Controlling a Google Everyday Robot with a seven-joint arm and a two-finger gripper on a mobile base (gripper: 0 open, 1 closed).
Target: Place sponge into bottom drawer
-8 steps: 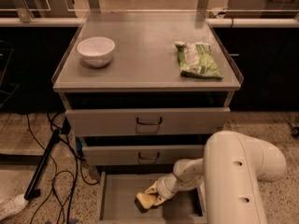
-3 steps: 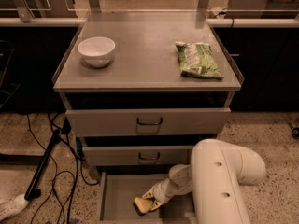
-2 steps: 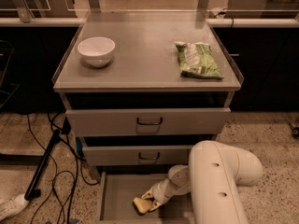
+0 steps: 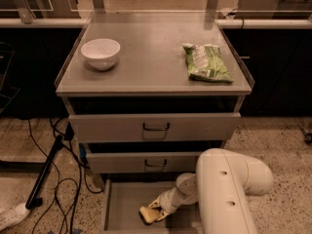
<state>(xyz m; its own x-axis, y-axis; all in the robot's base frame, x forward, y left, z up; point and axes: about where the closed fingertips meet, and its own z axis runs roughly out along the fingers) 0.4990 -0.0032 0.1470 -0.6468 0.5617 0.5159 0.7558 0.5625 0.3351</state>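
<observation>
The 2-finger end effector is letting go of the small pale-yellow sponge low inside the open grey metal bottom drawer.

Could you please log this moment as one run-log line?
end effector: in bottom drawer | sponge: being let go | release: under way

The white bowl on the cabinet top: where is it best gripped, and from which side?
Take the white bowl by its rim, from straight above: it stands upright, mouth open, apart from the green bag. The gripper is low in the bottom drawer, at the sponge.
</observation>
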